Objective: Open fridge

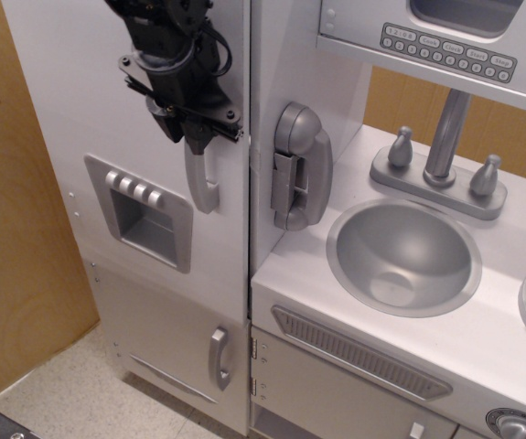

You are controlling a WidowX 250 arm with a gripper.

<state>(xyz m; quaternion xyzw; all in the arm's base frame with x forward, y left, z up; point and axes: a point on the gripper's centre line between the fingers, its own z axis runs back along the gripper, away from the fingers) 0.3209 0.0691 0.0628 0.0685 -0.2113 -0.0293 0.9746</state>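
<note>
The fridge [89, 82] is the tall white door on the left of the toy kitchen. It has a long curved silver-grey handle [201, 187] and a recessed grey dispenser panel [144, 215] with four buttons. My black gripper [187, 135] comes down from above and its fingers are closed on the top part of the handle. The upper end of the handle is hidden behind the gripper. The door's right edge stands slightly out from the cabinet side, showing a thin dark gap.
A grey toy phone [299, 165] hangs just right of the door edge. Right of it are a sink [404, 256] and a faucet [445, 137]. A smaller door with a short handle [219, 357] is below, beside a vented oven panel [363, 352]. A wooden wall [16, 229] stands left.
</note>
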